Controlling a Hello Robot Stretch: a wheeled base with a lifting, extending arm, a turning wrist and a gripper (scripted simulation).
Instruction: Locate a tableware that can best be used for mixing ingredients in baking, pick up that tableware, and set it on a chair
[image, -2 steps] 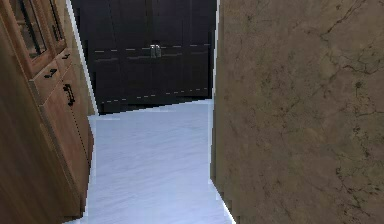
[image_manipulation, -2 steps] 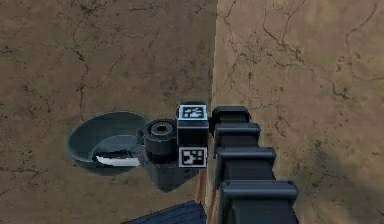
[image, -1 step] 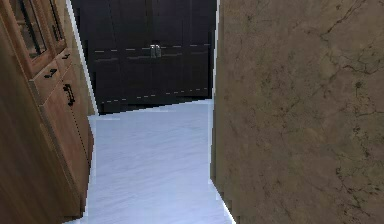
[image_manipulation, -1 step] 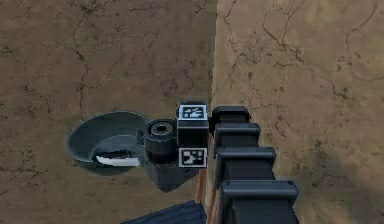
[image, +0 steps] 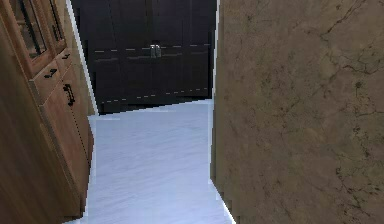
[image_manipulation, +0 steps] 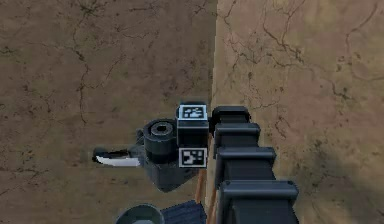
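Note:
In the arm side view my gripper (image_manipulation: 102, 157) sits low and left of the middle, its thin fingers pointing toward the view's left. The dark arm bar (image_manipulation: 250, 170) rises from the bottom edge, with two white marker squares (image_manipulation: 192, 134) at its end. Only bare brown stone wall (image_manipulation: 90, 70) lies behind the fingers, so the gripper holds nothing.
The forward view looks down a narrow passage with a pale blue floor (image: 150, 160). A wooden cabinet (image: 45, 100) with drawers lines the left. A brown stone wall (image: 300, 110) stands close on the right. A dark double door (image: 150, 50) closes the far end.

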